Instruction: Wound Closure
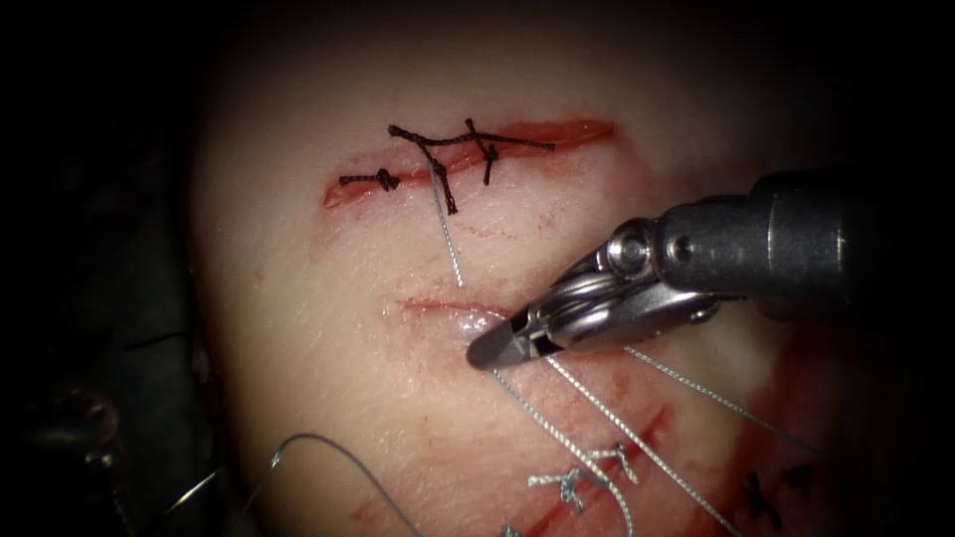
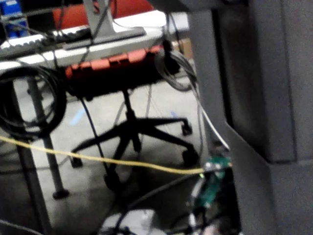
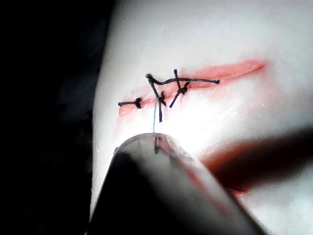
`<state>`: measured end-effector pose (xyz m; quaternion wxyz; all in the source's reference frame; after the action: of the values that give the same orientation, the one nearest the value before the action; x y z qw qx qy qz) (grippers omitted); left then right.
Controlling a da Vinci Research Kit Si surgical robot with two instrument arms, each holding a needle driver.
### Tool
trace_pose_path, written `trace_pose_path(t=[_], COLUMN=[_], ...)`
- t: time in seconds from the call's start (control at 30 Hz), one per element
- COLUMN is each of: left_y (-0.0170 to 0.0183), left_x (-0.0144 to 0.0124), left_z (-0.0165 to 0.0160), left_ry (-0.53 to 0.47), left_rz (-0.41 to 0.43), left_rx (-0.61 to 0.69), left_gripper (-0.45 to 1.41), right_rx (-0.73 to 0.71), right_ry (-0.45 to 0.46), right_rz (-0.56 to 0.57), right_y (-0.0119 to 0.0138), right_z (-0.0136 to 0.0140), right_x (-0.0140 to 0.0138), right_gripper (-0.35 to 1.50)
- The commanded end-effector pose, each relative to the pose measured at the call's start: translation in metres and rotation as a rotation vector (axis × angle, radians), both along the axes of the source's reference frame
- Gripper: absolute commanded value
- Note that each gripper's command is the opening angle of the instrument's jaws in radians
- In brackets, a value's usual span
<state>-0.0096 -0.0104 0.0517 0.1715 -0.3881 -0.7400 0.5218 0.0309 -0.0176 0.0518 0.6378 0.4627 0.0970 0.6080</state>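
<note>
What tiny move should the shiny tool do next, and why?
Probably lift the right tool slightly off the tissue. Its tip rests on the tissue below the cut, and a pale thread runs from that tip, so I cannot tell whether it holds the thread. The needle lies loose at lower left, not in the tissue.

Office chair (image 2: 132,125), yellow cable (image 2: 98,159) across floor, green circuit board (image 2: 212,183).
</note>
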Motion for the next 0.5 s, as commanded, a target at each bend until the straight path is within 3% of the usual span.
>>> trace_pose_path(t=[0.03,0.27,0.5], left_y=[-0.0003,0.0,0.0008], left_x=[-0.0004,-0.0008,-0.0011], left_z=[0.0005,0.0004,0.0], left_ry=[0.0,0.008,0.023], left_rz=[-0.001,-0.015,-0.046], left_rx=[0.002,0.004,0.013], left_gripper=[-0.45,-0.45,-0.45], right_rx=[0.002,-0.019,-0.041], right_ry=[-0.003,-0.049,-0.12], right_rz=[-0.018,-0.056,0.014], right_y=[0.0002,0.0,-0.0027], right_z=[-0.0009,-0.0034,-0.0059], right_x=[-0.0008,-0.0062,-0.0154], right_gripper=[-0.35,-0.35,-0.35])
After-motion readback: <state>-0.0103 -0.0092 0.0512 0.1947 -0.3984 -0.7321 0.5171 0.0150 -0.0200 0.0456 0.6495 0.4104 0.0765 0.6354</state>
